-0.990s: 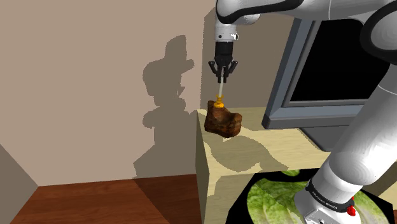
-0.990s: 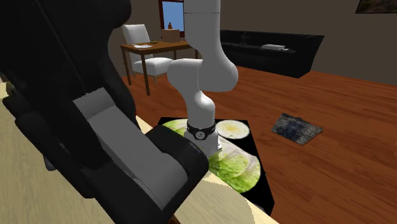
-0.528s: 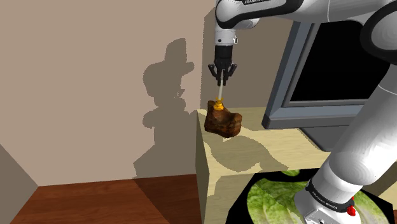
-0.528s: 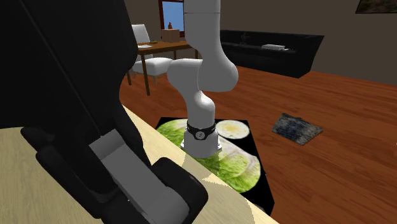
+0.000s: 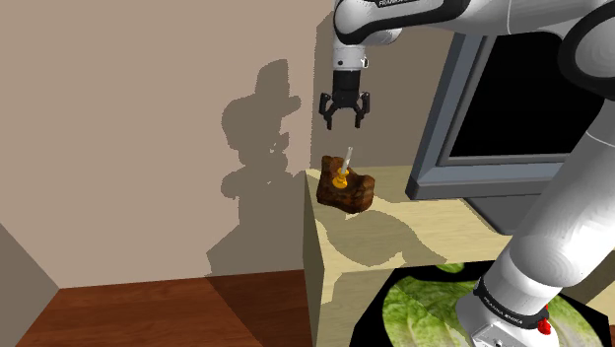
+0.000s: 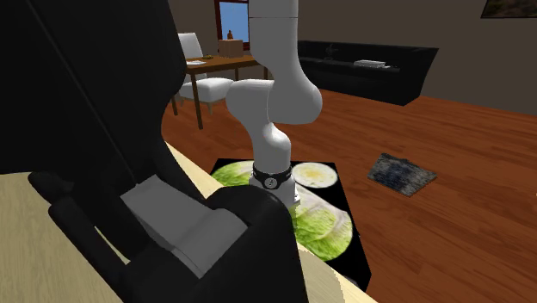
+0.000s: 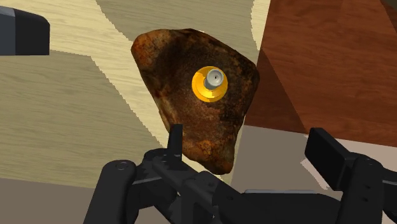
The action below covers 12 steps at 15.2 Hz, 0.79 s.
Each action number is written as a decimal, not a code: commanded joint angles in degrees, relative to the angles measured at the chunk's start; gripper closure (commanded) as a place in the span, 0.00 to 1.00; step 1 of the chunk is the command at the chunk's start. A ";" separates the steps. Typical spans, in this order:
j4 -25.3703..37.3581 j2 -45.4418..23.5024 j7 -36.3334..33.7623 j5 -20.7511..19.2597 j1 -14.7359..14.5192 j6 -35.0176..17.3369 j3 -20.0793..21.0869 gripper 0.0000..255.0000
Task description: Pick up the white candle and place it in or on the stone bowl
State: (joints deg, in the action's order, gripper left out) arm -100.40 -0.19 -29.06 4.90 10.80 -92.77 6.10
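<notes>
Pale wood counter (image 5: pixel 434 212) against the wall, with the brown stone bowl (image 5: pixel 357 195) at its corner. The white candle (image 5: pixel 344 166) on its yellow base sits in the bowl, leaning a bit. The jaws hang spread apart right above it, holding nothing. Half a second ago they were pinching the candle's top. I'd back off straight up so nothing clips it.

In the shoulder view, small white lettering on the dark ring (image 5: pixel 508 311) at the arm's foot seems to read FRANKA EMIKA. Like lettering on the white upper link (image 5: pixel 380 5) is cut off and unreadable.
</notes>
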 commanded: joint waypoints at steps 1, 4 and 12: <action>0.00 0.00 0.00 0.00 0.00 0.00 0.00 0.00; 7.64 -1.58 -0.22 -0.20 0.16 6.07 -0.16 0.00; 9.86 -2.15 -0.29 -0.26 0.19 7.72 -0.19 0.00</action>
State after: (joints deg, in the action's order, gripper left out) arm -90.55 -2.34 -29.35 4.64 10.99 -85.06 5.92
